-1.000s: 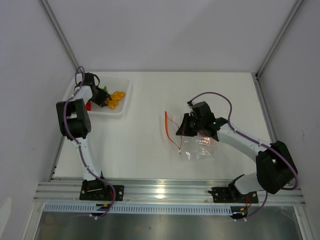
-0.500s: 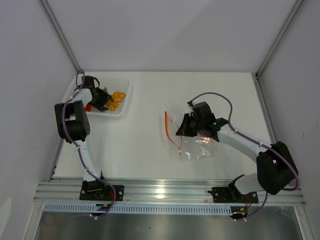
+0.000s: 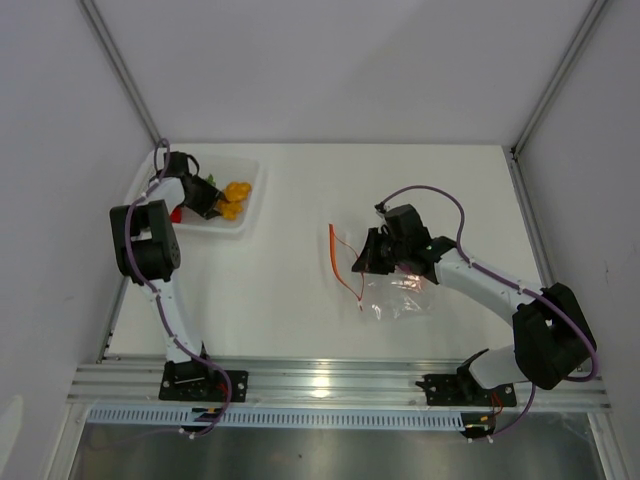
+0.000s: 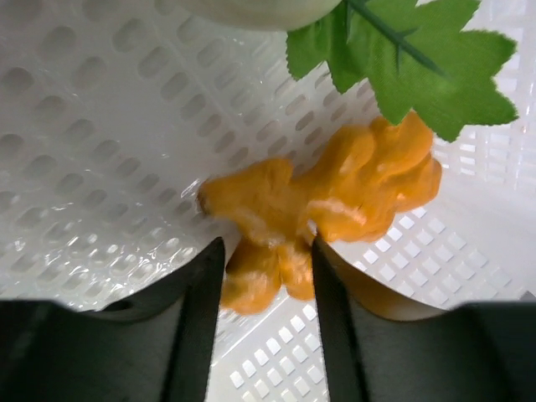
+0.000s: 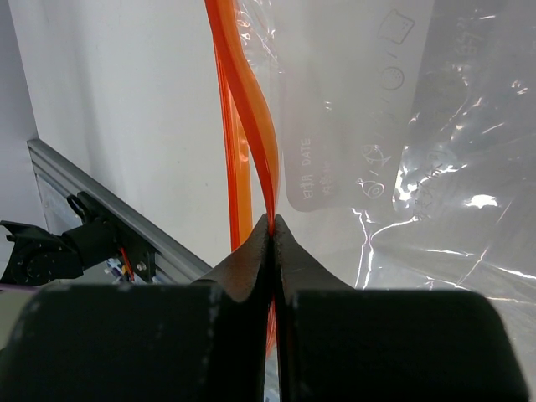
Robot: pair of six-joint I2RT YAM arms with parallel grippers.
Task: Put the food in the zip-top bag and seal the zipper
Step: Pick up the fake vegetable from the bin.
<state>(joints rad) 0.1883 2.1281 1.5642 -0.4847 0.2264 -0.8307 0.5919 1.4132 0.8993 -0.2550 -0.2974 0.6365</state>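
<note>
The food lies in the white slotted basket [image 3: 250, 172] at the back left: an orange-yellow lumpy piece [image 4: 318, 201] [image 3: 234, 198], a white piece [image 4: 251, 8] with a green leaf [image 4: 419, 59], and a red one [image 3: 177, 212]. My left gripper [image 4: 266, 251] [image 3: 205, 197] reaches into the basket, its fingers pressed on both sides of the orange-yellow piece's near end. The clear zip-top bag [image 3: 400, 295] [image 5: 402, 126] lies flat at centre right. My right gripper [image 5: 274, 219] [image 3: 362, 262] is shut on its orange-red zipper [image 5: 251, 100] [image 3: 335, 250], holding one strip away from the other.
The basket floor [image 4: 100, 126] lies right under the left fingers, its wall close on the right. Side walls enclose the table. An aluminium rail [image 3: 330, 380] with both arm bases runs along the near edge.
The left gripper has shifted slightly inside the basket and its fingers have come in against the orange-yellow piece. The right gripper and the bag have stayed put.
</note>
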